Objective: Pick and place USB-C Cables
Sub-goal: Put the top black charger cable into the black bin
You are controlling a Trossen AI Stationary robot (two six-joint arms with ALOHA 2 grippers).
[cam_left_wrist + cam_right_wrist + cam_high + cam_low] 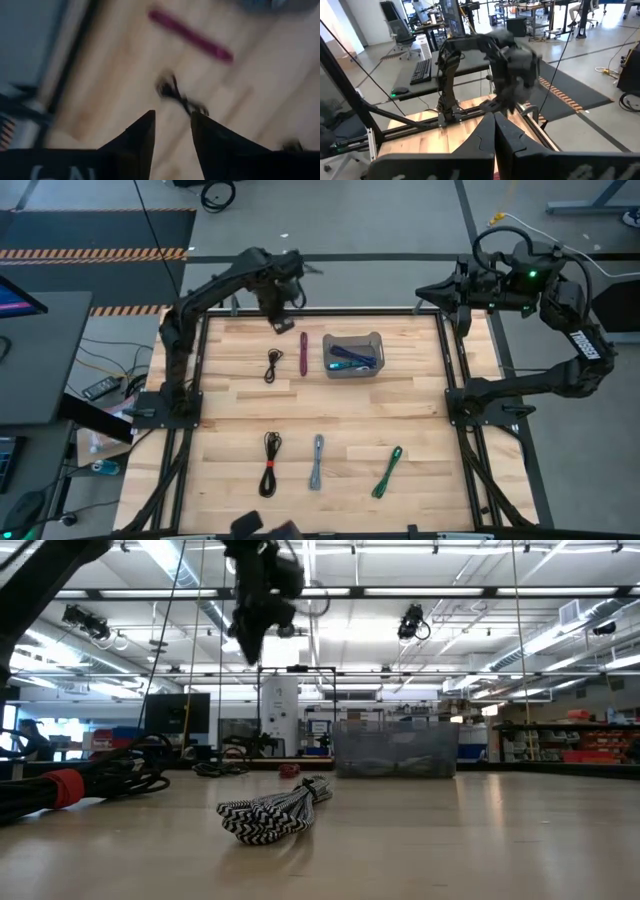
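Observation:
My left gripper [281, 323] [172, 117] hangs open and empty above the table's far left part, fingers pointing down. Below and a little nearer lie a small black USB-C cable [273, 366] [179, 96] and a maroon one [303, 352] [191, 35], flat on the wood. A translucent grey bin [352, 356] beside them holds blue and teal cables [352, 360]. Near the front edge lie a black cable with a red tie [270, 464], a grey one [317, 462] [275, 815] and a green one [388, 472]. My right gripper [432, 290] [495, 125] waits shut at the far right, off the table.
The black frame rails [452, 370] run along the table's left, far and right edges. Bare wood [330, 410] lies between the far row of cables and the front row. Desks and chairs stand in the room beyond the table.

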